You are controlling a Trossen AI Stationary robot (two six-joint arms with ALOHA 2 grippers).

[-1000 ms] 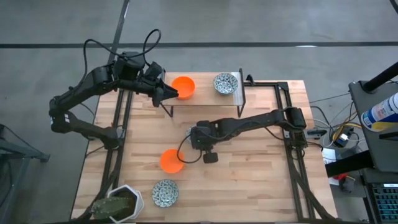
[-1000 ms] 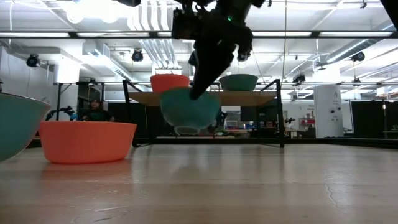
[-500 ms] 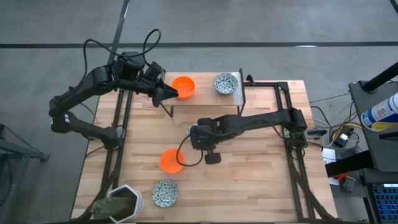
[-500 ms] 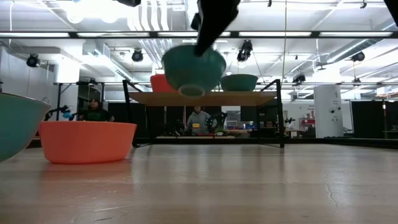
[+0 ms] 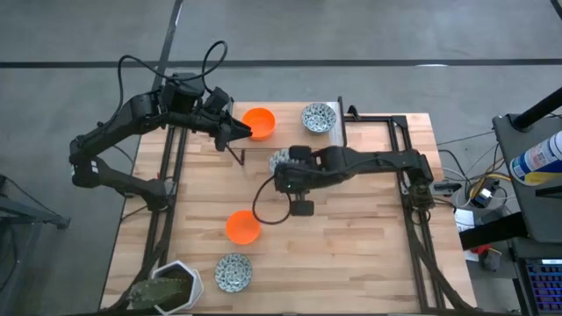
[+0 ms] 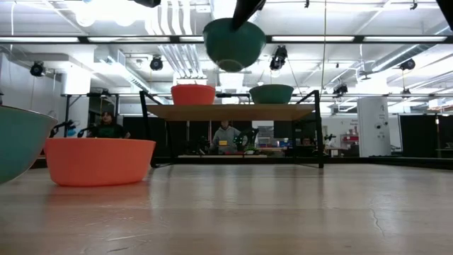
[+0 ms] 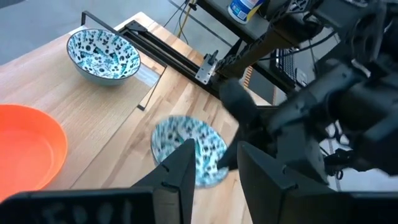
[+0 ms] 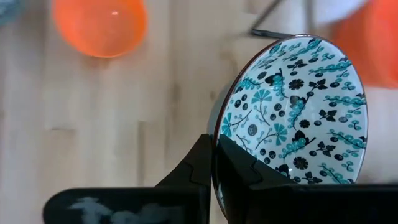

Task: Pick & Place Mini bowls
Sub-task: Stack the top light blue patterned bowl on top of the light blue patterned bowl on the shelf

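My right gripper (image 5: 284, 164) is shut on a blue-and-white patterned mini bowl (image 8: 292, 106), high above the table (image 6: 233, 42) and just near of the shelf (image 6: 233, 111). On that shelf stand an orange bowl (image 5: 258, 123) and a patterned bowl (image 5: 318, 117). My left gripper (image 7: 214, 171) is open and hovers beside the shelf's orange bowl (image 7: 25, 149), touching nothing. Another orange bowl (image 5: 242, 226) and a patterned bowl (image 5: 233, 272) rest on the table nearer the front edge. My right gripper pinches the patterned bowl by its rim (image 8: 217, 134), one finger inside the bowl and one outside. The fingers (image 6: 244, 7) come down at it from above, slanting. The bowl is lifted clear, mouth up, hanging below them.
A white hexagonal plant pot (image 5: 171, 285) stands at the near left corner. The black metal frame of the shelf (image 5: 338, 132) runs along the far edge. Bare wood (image 5: 360, 237) lies on the table's right half. People show in the room behind (image 6: 225, 134).
My right gripper has risen with the patterned bowl from well clear of the table to well above shelf height, and has moved toward the far edge, nearer the shelf. The bowl has stayed mouth up. My left arm has kept still.
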